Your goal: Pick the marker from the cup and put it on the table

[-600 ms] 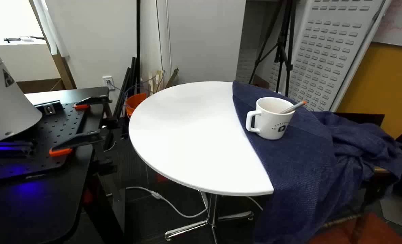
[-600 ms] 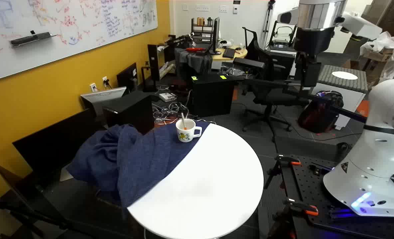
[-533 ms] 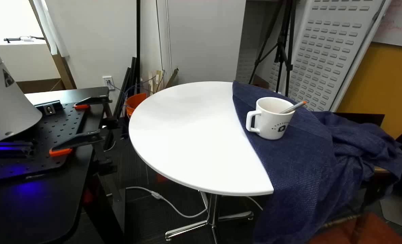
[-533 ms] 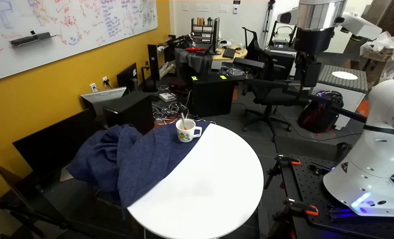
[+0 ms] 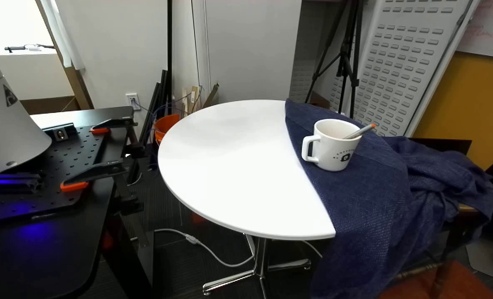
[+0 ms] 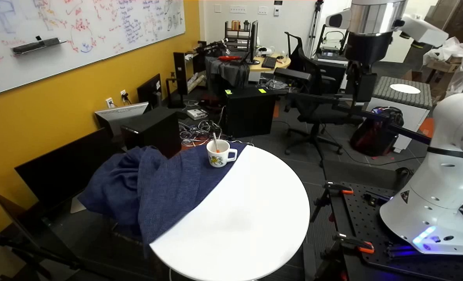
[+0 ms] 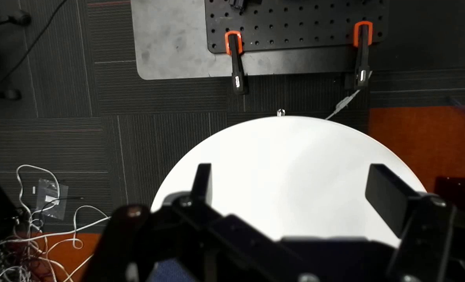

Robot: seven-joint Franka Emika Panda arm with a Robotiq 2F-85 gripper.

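Observation:
The white cup stands upright on a blue cloth over the table, its handle towards the bare white top. It also shows in an exterior view. The marker, grey with an orange end, leans in the cup with its upper part above the rim; it also shows in an exterior view. The round white table also fills the middle of the wrist view. My gripper is open and empty, with wide-apart fingers, high above. Cup and marker are out of the wrist view.
The blue cloth covers one side of the table and hangs over its edge. A black workbench with orange-tipped clamps holds the arm's base. A tripod stands behind the table. An office chair stands beyond it.

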